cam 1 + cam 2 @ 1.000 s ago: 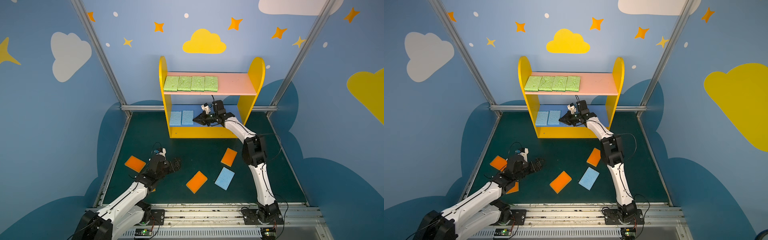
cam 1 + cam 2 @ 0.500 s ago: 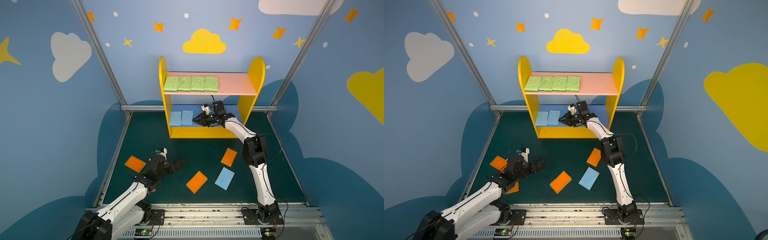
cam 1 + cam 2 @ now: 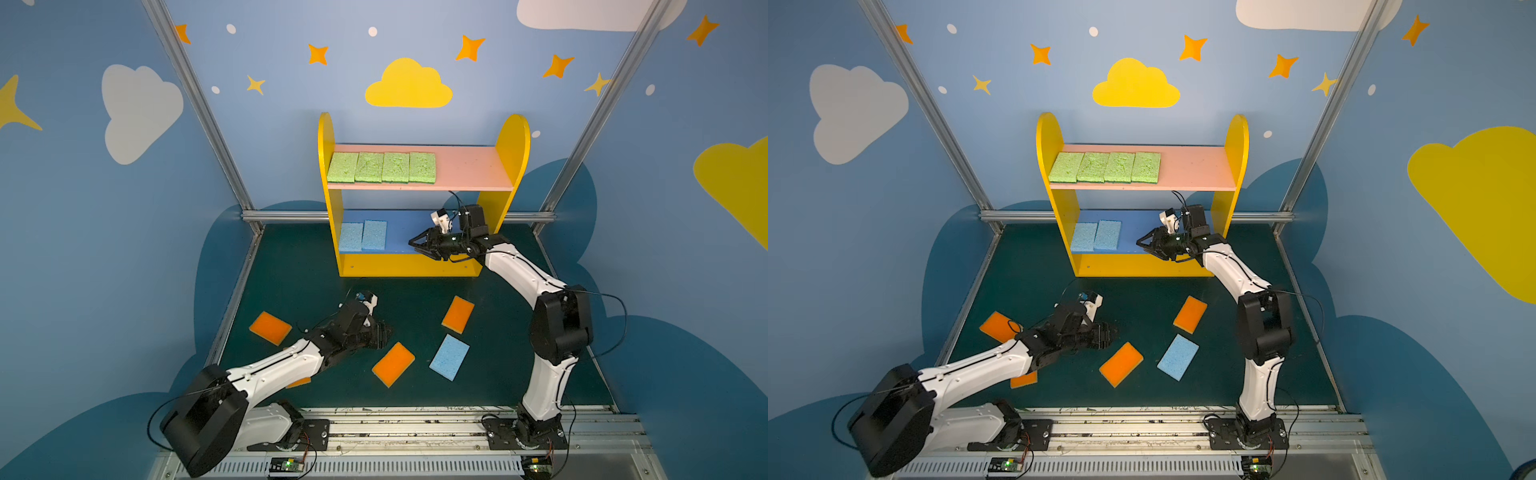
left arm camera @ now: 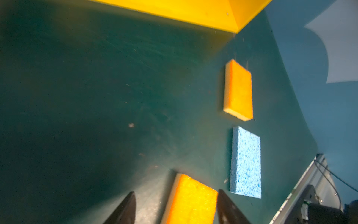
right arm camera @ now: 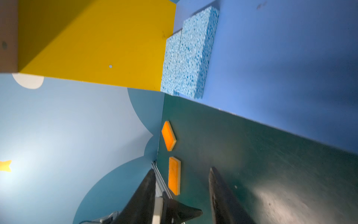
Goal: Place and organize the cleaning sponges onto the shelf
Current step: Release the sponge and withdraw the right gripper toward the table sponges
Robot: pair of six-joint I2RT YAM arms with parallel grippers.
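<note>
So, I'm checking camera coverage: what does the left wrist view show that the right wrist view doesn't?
Left wrist only: a loose blue sponge on the green floor and two orange sponges, one straddled by the open left claw. Right wrist only: two blue sponges on the blue board, two other orange sponges near the wall, the open right claw. Both: the yellow shelf and the floor.

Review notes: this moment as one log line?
left gripper open, at orange sponge | right gripper open, empty, by blue board | shelved: four green sponges, two blue sponges | table: four orange, one blue sponge
</note>
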